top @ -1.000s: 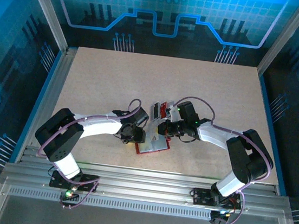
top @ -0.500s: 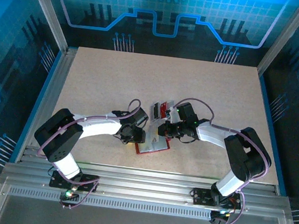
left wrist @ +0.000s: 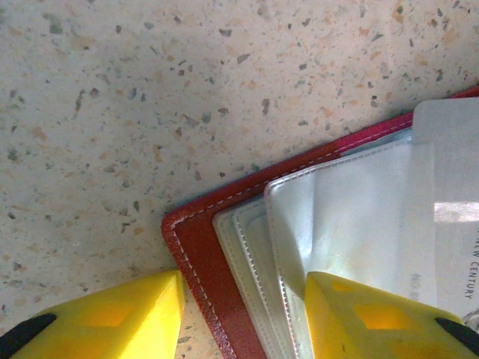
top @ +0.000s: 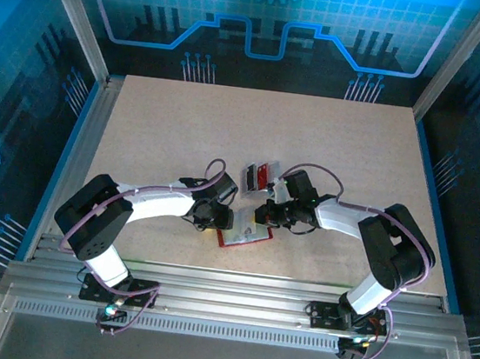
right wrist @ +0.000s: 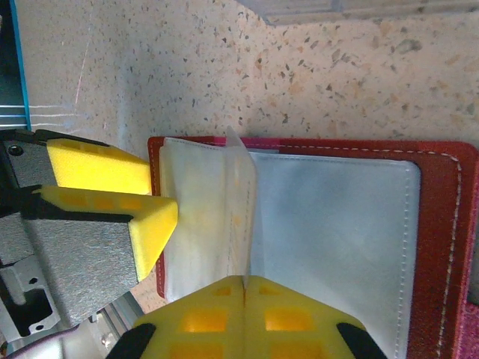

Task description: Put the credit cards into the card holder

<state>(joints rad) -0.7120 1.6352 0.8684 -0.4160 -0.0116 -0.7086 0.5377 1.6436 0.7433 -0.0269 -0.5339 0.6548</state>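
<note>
If the right gripper [right wrist: 245, 295] pulls or twists from here, trouble starts at the thin pale sheet [right wrist: 241, 209] it has pinched between its closed jaws. That sheet stands up on edge from the open wallet [right wrist: 441, 224]. It could crease or tear at the stitched seam, or the whole wallet could lift with it. The sheet is a plastic sleeve, not a card.

Restraint depends on the left gripper [left wrist: 243, 307]. Its jaws stand apart across a corner on the wallet's left side, with one finger [left wrist: 97, 318] over bare table [top: 185, 129] and the other over the clear sleeves. It clamps nothing, so a sideways tug may drag the wallet out from under it.

Both arms reach inward from the near edge, elbows out and wrists low. The two grippers face each other close together over the wallet, so a small misjudged move could knock one into the other.

Just beyond the wallet, the cards [top: 258, 176] sit in a clear plastic container on the table, not yet stowed.
</note>
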